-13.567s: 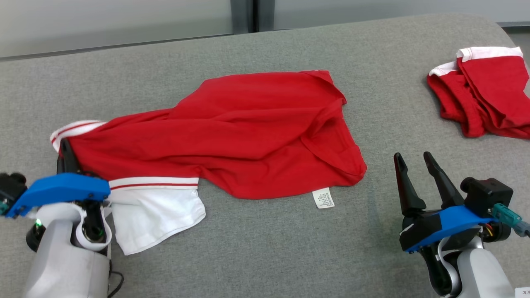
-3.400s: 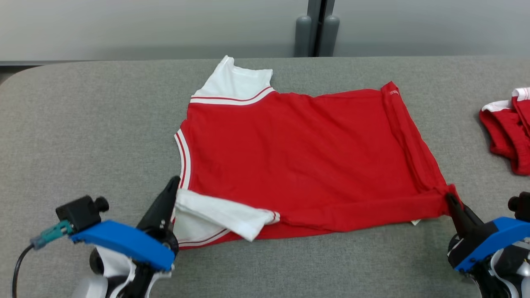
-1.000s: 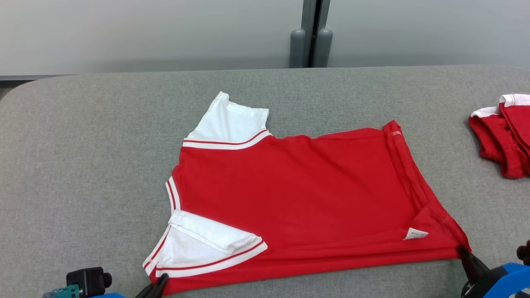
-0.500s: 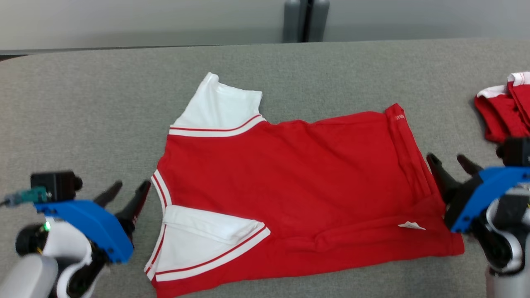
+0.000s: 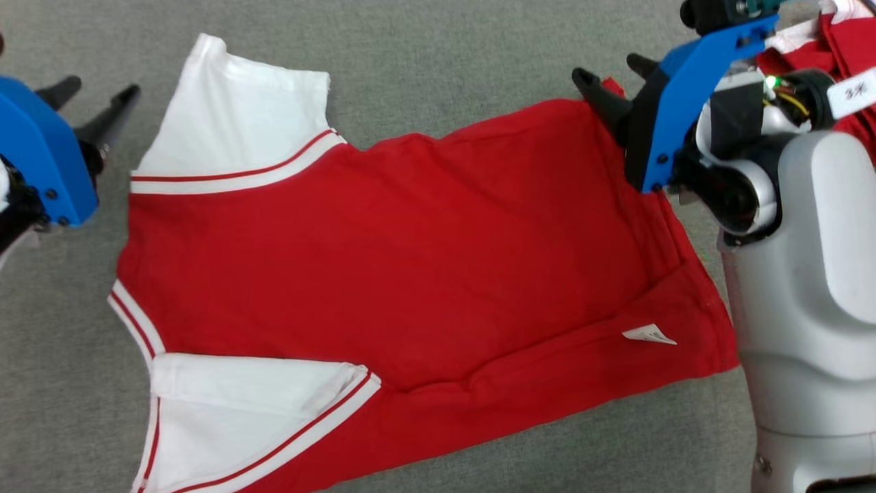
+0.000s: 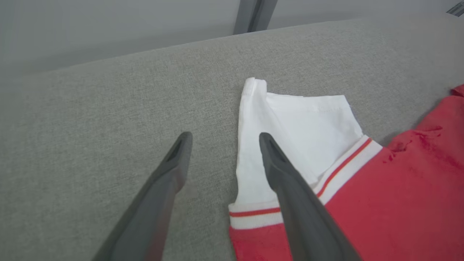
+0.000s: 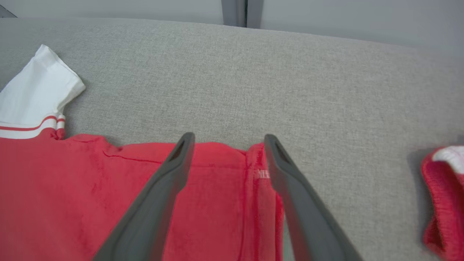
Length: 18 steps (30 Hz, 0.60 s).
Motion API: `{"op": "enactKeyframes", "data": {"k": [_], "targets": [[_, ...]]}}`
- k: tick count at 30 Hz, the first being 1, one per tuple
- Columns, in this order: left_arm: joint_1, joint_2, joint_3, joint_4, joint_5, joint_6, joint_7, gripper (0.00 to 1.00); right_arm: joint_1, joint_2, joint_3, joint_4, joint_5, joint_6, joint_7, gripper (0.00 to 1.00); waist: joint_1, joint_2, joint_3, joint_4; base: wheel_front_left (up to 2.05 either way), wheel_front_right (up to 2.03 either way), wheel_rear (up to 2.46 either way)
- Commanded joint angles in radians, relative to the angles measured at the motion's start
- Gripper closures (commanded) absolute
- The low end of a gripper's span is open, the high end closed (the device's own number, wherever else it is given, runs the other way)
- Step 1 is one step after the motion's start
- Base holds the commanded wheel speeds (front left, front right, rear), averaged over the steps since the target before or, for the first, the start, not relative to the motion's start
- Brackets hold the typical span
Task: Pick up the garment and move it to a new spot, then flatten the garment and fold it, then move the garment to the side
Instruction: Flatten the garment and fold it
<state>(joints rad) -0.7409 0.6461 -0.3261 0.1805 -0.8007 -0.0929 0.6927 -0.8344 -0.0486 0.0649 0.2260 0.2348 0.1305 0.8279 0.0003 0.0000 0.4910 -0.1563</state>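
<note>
A red T-shirt [image 5: 397, 260] with white sleeves and red-striped trim lies spread flat on the grey table [image 5: 438, 55]. Its far white sleeve [image 5: 233, 130] points up-left, and the near sleeve [image 5: 246, 418] is folded onto the body. A small white label [image 5: 647, 334] shows near the hem. My left gripper [image 5: 99, 96] hovers open just left of the far sleeve [image 6: 301, 127], holding nothing. My right gripper [image 5: 612, 75] is open above the shirt's far hem corner [image 7: 253, 159], fingers straddling it.
A second red and white garment [image 5: 838, 41] lies bunched at the far right, partly behind my right arm [image 5: 801, 274]; its edge [image 7: 442, 188] also appears in the right wrist view. A wall with a grey post [image 6: 253, 16] stands beyond the table's far edge.
Both grippers have let go of the shirt's near corners, opened and moved up to its far edge. The head camera has tilted down and closer.
</note>
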Motion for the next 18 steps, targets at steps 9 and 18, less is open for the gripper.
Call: {"op": "enactKeyframes", "data": {"k": [9, 18], "targets": [[-0.175, 0.025, -0.007, 0.019, -0.004, 0.013, 0.114, 0.0, -0.213, -0.003, 0.085, 0.128, 0.066, 0.001, -0.054, 0.0, -0.0003, 0.0, 0.125, -0.082, 0.0, 0.0, 0.0], [-0.173, 0.056, -0.011, -0.001, -0.023, 0.035, 0.193, 0.0, -0.255, -0.003, 0.144, 0.158, 0.104, 0.001, -0.107, 0.0, -0.0003, 0.0, 0.167, -0.118, 0.0, 0.0, 0.0]]}}
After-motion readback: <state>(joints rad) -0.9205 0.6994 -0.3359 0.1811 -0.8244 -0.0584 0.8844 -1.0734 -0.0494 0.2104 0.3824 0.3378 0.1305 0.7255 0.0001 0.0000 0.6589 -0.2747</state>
